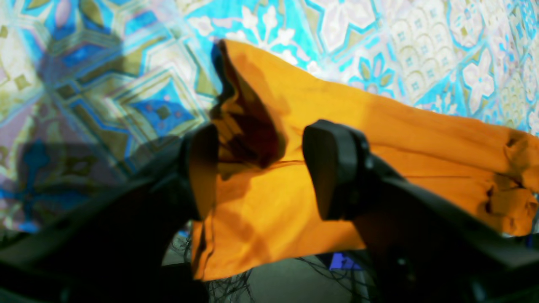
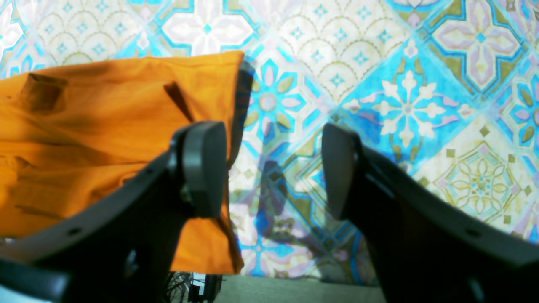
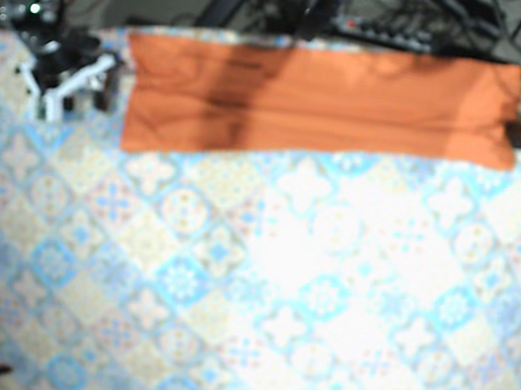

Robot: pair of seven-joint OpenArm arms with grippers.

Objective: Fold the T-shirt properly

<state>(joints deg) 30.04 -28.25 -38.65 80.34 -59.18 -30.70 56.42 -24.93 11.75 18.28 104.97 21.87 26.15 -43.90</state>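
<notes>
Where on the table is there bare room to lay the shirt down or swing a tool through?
Free: the whole tablecloth below the lower edge of the T-shirt, down to the near edge. Crowded: the far edge, where the folded strip spans between the right tool and the left tool, with cables behind it.
</notes>
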